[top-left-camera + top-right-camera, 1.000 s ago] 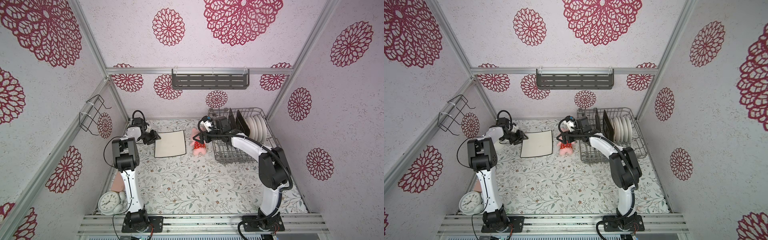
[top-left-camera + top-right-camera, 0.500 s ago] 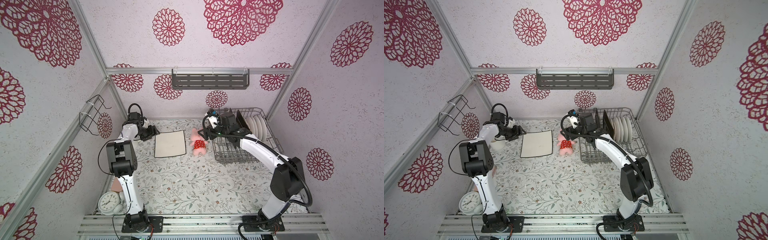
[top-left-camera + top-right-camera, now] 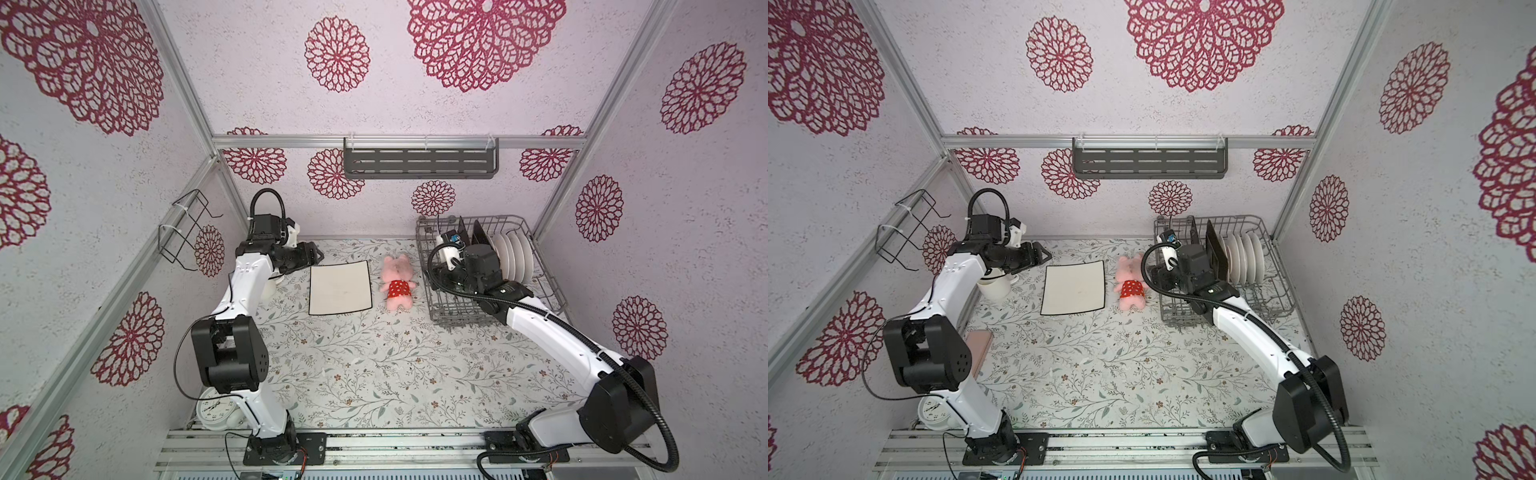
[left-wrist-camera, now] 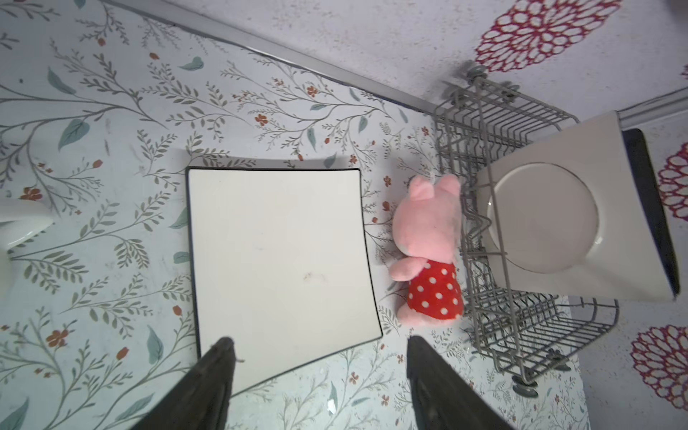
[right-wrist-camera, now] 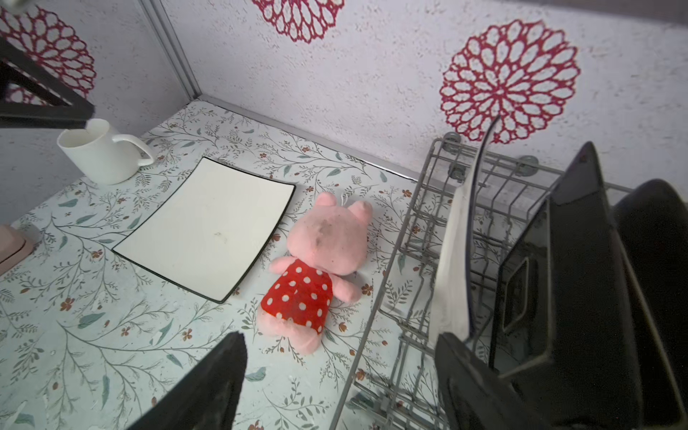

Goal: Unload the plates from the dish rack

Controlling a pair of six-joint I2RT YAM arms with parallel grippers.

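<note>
1. Both top views: light bright, even and diffuse, falling from above. No glare. Focus sharp across the table [image 3: 374,374].
2. Both top views: shadows faint and soft-edged, as beside the plush pig [image 3: 397,286]. Wide-angle bend tilts the frame post [image 3: 606,99] outward toward the picture's corner.
3. Left wrist view: cream plate [image 4: 279,253] evenly lit, with a soft grey shadow along its edge nearest the table's back edge. Dish rack [image 4: 521,335] wires clear.
4. Left wrist view: fingers [image 4: 208,387] of the left gripper [image 4: 320,339] dark and out of focus.
5. Right wrist view: fingers [image 5: 208,387] of the right gripper [image 5: 342,337] likewise blurred. Dark plate [image 5: 573,260] carries a dull reflected sheen. White mug [image 5: 96,156] bright, not washed out.
</note>
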